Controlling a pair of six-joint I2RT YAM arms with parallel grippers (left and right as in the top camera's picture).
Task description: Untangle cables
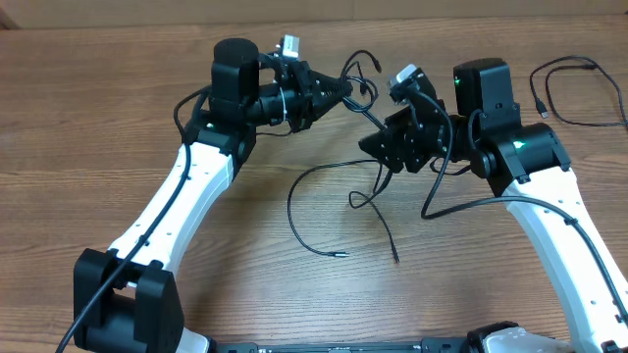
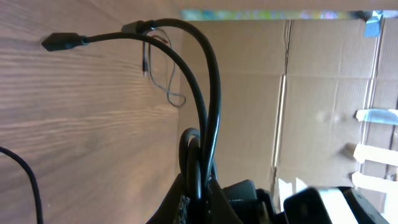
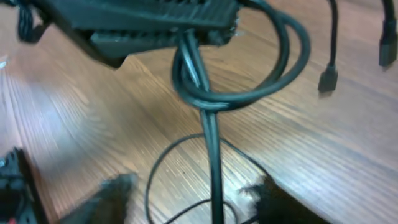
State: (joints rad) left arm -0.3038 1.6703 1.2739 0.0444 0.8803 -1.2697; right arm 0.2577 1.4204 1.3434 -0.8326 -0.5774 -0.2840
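Observation:
Several thin black cables (image 1: 334, 201) hang tangled between my two grippers, and their loose ends trail on the wooden table. My left gripper (image 1: 343, 90) is raised and shut on a bundle of the cables (image 2: 200, 149). Two plug ends (image 2: 62, 42) stick out beyond it. In the right wrist view the left gripper's black body (image 3: 143, 25) holds a looped knot of cables (image 3: 208, 96). My right gripper (image 3: 186, 202) is open below that knot. One cable strand (image 3: 214, 168) runs down between its blurred fingers (image 3: 99, 199) without being pinched.
A separate black cable (image 1: 579, 93) lies coiled at the table's far right. Cardboard panels (image 2: 311, 112) stand behind the table. The two arm bases take up the front corners, with thicker arm cables (image 1: 461, 201) running along them.

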